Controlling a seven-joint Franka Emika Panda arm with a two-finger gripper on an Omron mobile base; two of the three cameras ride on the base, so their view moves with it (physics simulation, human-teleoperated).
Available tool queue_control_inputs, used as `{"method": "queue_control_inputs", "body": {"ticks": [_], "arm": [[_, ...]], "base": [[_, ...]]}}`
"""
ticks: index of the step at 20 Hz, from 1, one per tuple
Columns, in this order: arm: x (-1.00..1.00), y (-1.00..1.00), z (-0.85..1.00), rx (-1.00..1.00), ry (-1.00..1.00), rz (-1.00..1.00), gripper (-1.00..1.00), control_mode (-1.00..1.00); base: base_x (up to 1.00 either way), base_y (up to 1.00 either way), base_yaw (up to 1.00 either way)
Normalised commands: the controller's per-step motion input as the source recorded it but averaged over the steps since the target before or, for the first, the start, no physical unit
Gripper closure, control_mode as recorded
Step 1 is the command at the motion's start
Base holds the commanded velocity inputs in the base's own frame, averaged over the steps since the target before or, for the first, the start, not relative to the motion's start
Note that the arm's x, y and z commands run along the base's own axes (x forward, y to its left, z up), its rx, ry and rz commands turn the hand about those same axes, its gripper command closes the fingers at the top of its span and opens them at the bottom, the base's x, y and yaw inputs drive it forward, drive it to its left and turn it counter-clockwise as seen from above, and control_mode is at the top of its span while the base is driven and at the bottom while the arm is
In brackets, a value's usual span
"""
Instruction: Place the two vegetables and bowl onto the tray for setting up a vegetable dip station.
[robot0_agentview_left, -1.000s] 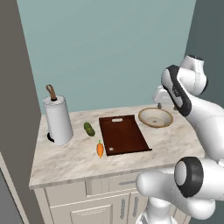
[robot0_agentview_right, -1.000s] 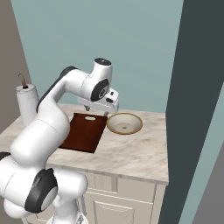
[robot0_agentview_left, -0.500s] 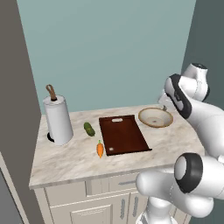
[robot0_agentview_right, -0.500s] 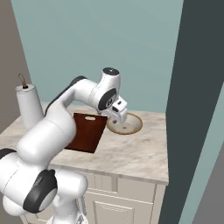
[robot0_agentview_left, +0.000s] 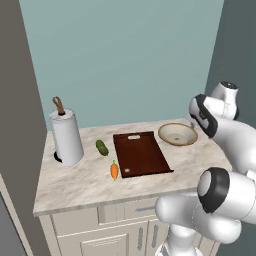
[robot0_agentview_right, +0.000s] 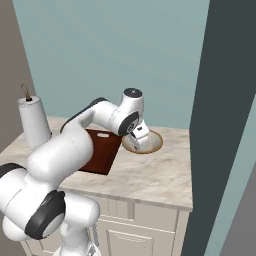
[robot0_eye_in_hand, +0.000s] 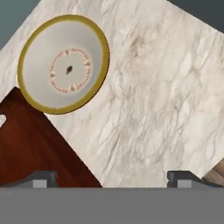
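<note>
Bowl (robot0_agentview_left: 178, 134) is seen on the table (robot0_agentview_left: 90, 182), upright, just right of the tray (robot0_agentview_left: 141, 154), at the tray's far right corner; its rim overlaps the tray's corner in the hand view. Tray lies flat mid-table, slot handle at the far end, nothing on it. Carrot (robot0_agentview_left: 114, 170) lies just off the tray's left edge near the front, green top pointing away from the robot. Cucumber (robot0_agentview_left: 102, 147) lies farther back, left of the tray, apart from the carrot.

Jaws (robot0_agentview_right: 138, 142) are spread wide, nothing held, hanging above the bowl's near-left side in the right base view; contact with the bowl cannot be told. In the hand view the bowl (robot0_eye_in_hand: 64, 64) sits upper left, tray corner (robot0_eye_in_hand: 30, 144) lower left, bare marble is framed between the two fingertips (robot0_eye_in_hand: 42, 176). Arm is reached forward from the base, elbow raised, wrist bent down over the bowl area, hand tilted.

Paper towel roll (robot0_agentview_left: 66, 136) stands at the far left of the table, well apart from the tray. Open marble is left to the right of the bowl and along the front edge. Table is bounded by the back wall, a grey panel on the left and a dark panel on the right.
</note>
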Motion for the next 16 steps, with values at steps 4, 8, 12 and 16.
{"method": "queue_control_inputs", "body": {"ticks": [4, 8, 12, 16], "arm": [[0.21, -0.28, -0.29, 0.14, 0.00, -0.30, -1.00, -1.00], [0.18, -0.25, -0.29, 0.15, 0.00, -0.18, -1.00, -1.00], [0.18, -0.17, -0.27, 0.12, 0.00, -0.12, -1.00, -1.00], [0.18, -0.10, -0.26, 0.08, 0.00, -0.06, -1.00, -1.00]], "base": [[0.00, 0.00, 0.00], [0.00, 0.00, 0.00], [0.00, 0.00, 0.00], [0.00, 0.00, 0.00]]}}
